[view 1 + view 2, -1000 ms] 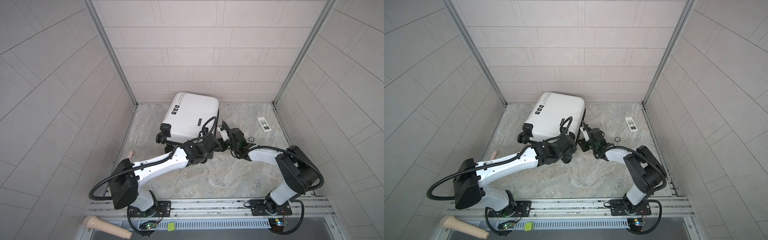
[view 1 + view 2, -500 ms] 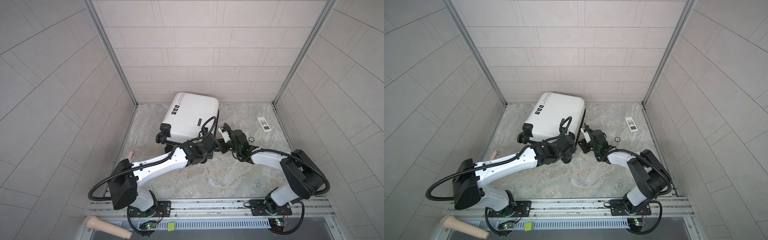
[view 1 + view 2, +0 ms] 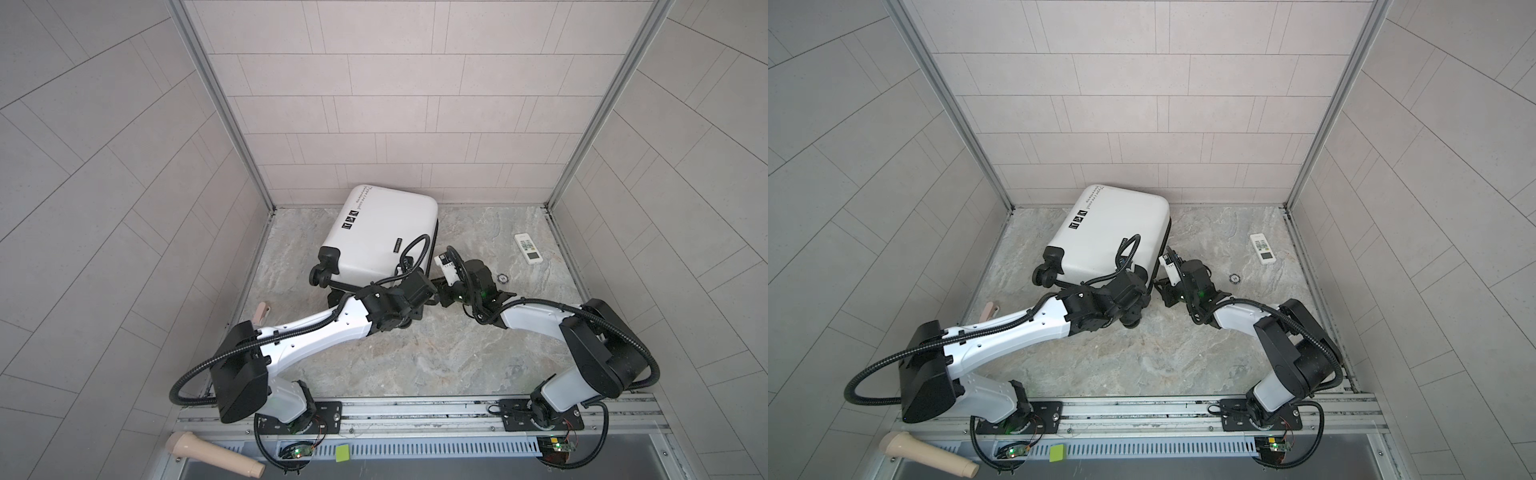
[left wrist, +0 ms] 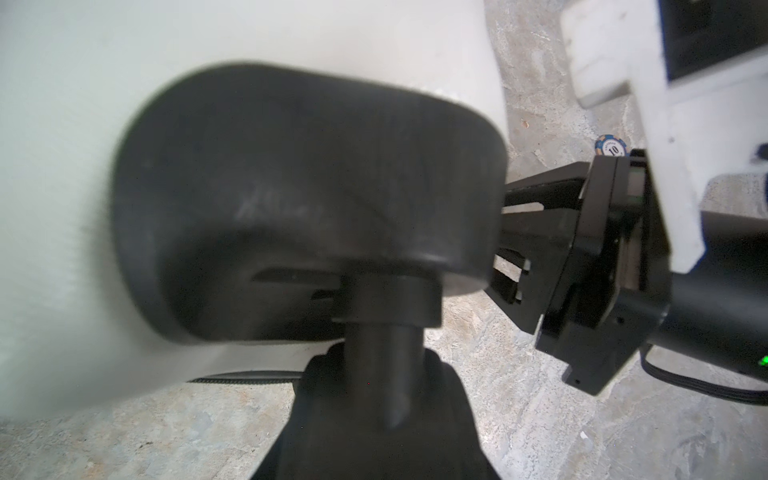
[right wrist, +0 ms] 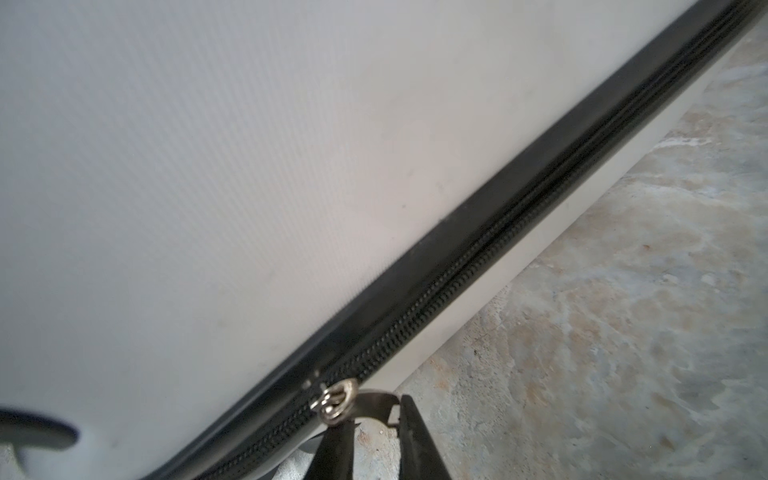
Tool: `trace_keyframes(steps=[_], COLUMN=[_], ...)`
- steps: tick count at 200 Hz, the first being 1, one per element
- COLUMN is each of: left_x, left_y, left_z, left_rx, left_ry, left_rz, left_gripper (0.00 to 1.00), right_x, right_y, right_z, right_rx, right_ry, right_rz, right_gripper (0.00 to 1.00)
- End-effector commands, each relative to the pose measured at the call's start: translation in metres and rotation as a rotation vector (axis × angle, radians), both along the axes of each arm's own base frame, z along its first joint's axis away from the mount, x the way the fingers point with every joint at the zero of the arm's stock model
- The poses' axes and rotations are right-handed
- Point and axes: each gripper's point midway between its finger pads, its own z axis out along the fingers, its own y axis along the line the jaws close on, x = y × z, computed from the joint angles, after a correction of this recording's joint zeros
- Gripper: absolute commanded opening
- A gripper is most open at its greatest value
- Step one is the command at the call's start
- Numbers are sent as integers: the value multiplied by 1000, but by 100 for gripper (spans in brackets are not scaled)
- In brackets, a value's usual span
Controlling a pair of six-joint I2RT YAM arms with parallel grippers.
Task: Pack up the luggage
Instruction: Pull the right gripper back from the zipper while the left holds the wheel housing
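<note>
Luggage lies flat and closed on floor, near back wall. Right end effector at its zipper band: fingers narrowly apart, metal zipper pull between them; pinch not discernible. Left end effector beside near wheel housing; state cannot be told.

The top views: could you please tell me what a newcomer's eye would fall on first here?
The white luggage lies closed at the back of the marble floor, and the left arm and right arm meet at its near corner. In the right wrist view, the right gripper sits at the metal zipper pull. A white remote lies apart, far right.
</note>
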Motion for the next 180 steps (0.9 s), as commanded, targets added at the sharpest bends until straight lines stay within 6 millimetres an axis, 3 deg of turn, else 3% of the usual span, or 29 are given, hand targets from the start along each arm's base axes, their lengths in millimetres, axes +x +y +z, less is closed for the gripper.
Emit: trace_keyframes(steps=[1,44,101,180], left_x=[-9,-10,-10,-13], left_y=[25,24,26,33], left_z=[-4,-4,0,2], left_rx=[51,50,51,64], left_ry=[29,32,30,19], left_rz=[56,54,50,46], left_gripper=[0,0,0,0], right_x=[11,12,21,18], right_y=[9,8,0,-22], right_z=[27,26,29,27], right_rx=[55,49,42,31], right_ry=[-84,-88,-104,-97], right_rz=[-4,-17,-80,-127], right_gripper=[20,17,0,0])
